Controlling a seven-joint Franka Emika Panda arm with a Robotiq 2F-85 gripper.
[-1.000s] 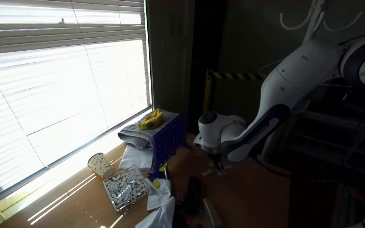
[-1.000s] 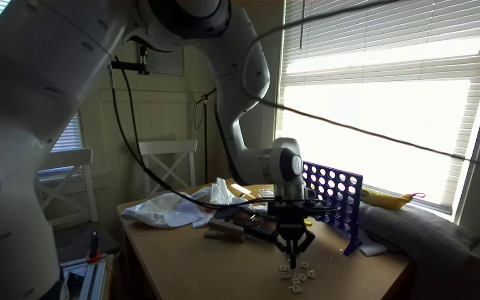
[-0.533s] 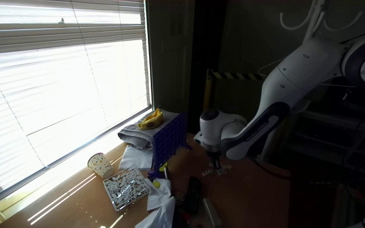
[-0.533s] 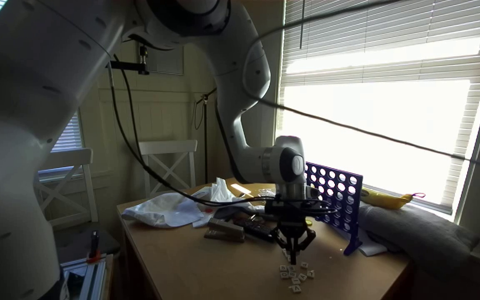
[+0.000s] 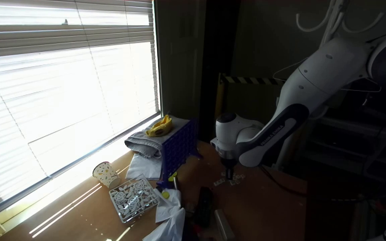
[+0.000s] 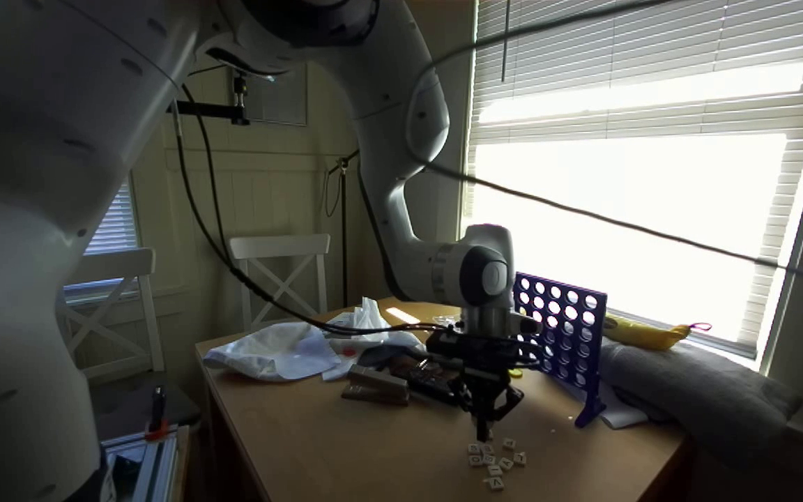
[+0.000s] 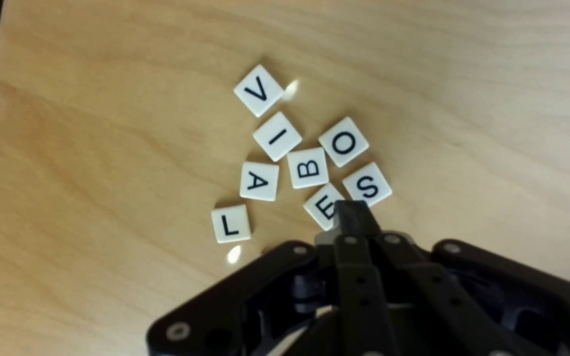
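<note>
In the wrist view, the square white E tile [image 7: 323,203] is partly covered by the black two-fingered gripper [image 7: 356,211], pinched fully together.

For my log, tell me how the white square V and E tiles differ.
In the wrist view, the white square V tile shows whole; the closed jaws partly hide the white square E tile. The V tile lies farther from them than the E tile. Both have black letters.
</note>
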